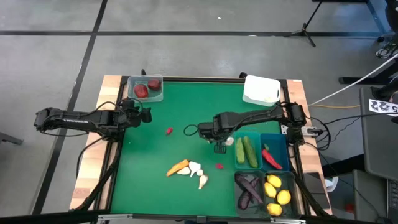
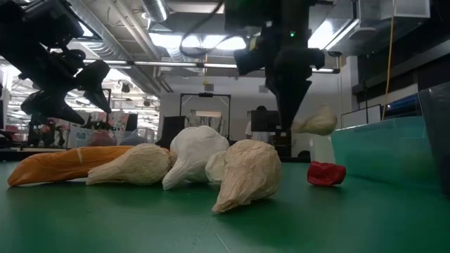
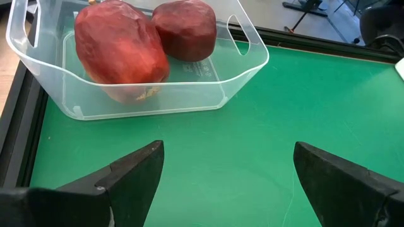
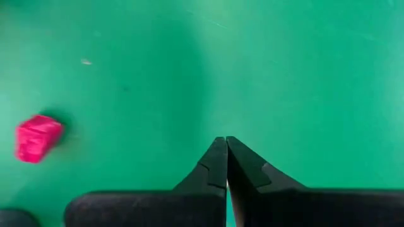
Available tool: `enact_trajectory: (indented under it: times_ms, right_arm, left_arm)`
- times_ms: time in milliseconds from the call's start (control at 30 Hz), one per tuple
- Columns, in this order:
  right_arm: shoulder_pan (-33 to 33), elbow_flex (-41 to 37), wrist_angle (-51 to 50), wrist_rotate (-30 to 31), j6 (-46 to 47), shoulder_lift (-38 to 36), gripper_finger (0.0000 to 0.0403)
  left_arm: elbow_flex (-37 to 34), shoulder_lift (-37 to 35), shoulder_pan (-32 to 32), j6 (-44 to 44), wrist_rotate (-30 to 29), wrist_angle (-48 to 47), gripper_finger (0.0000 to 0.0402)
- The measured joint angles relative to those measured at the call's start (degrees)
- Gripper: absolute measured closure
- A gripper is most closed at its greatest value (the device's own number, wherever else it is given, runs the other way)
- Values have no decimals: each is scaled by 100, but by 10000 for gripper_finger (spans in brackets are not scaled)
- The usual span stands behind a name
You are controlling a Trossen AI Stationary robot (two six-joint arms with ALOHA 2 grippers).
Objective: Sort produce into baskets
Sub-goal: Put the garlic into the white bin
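Note:
My right gripper [image 1: 220, 148] points down over the green mat's middle, its fingers shut with a pale sliver of garlic between them in the right wrist view [image 4: 226, 146]. The white garlic [image 1: 229, 141] shows right at its fingertips, above mat level in the low view [image 2: 316, 121]. An orange carrot [image 1: 178, 167] and several garlics [image 1: 198, 175] lie on the mat toward the near edge. My left gripper [image 1: 144, 115] is open and empty, near the clear bin [image 3: 246, 69] that holds two dark red round ones [image 3: 120, 50]. My right gripper's fingers [image 2: 288, 105] hold the raised garlic [image 2: 316, 121]. A pale sliver of it shows between the shut fingertips in the right wrist view.
A white bin [image 1: 261, 89] stands at the far right. Teal bins hold cucumbers [image 1: 247, 151] and a red pepper [image 1: 270, 155]. Dark bins hold eggplants [image 1: 249, 190] and lemons [image 1: 277, 193]. Small red pieces [image 1: 169, 131] [image 1: 219, 166] lie on the mat.

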Motion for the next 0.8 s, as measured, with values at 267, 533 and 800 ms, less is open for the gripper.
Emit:
enact_trajectory:
  times_ms: [267, 533, 800]
  right_arm:
    - [-747, -2, -60, -9, -465, -381, 403]
    - [-1849, -3, -90, -146, -805, -1094, 403]
    - [-2936, -5, -330, -479, -1162, -1490, 403]
  left_arm:
    - [0, -2, 1, 28, -2, -8, 57]
    - [0, -2, -1, 24, 0, -20, 57]
    - [0, -2, -1, 22, 0, -15, 57]
